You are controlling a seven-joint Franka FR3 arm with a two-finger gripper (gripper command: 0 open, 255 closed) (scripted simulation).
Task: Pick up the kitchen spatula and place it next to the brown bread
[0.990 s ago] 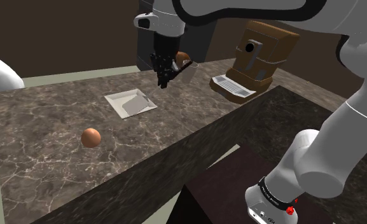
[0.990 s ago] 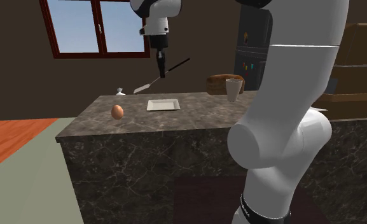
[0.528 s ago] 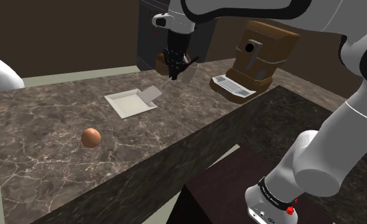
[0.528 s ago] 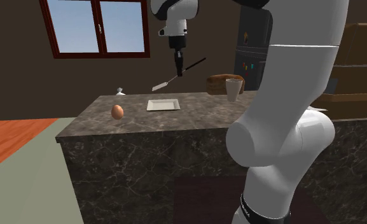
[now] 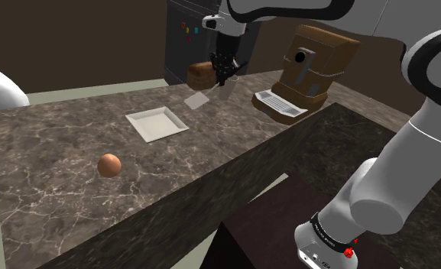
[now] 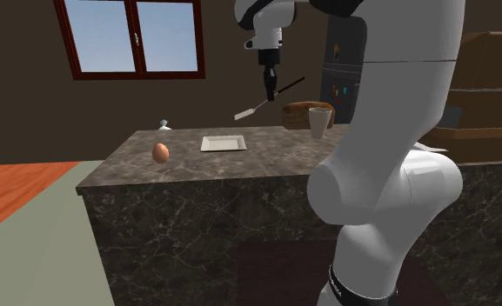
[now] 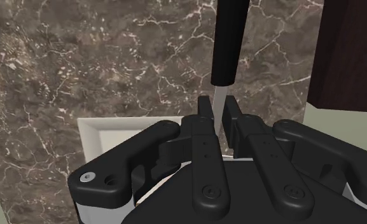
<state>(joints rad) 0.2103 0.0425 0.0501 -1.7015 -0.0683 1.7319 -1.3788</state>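
Up over the dark marble counter (image 5: 58, 153), the spatula (image 6: 288, 88) is hanging in mid-air, tilted with the blade end lower, close to the brown bread (image 6: 299, 111). The gripper (image 7: 218, 111) is clamped tight on its thin metal neck, right by the black handle. A white square plate (image 6: 223, 143) sits nearby, a pale cup (image 6: 319, 123) beside the bread, and an egg (image 6: 160, 152) farther off.

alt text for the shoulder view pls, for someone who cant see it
The black gripper holds a spatula in the air above a dark marble counter, close to a brown bread loaf. A white square plate and a brown egg lie on the counter nearer the camera.
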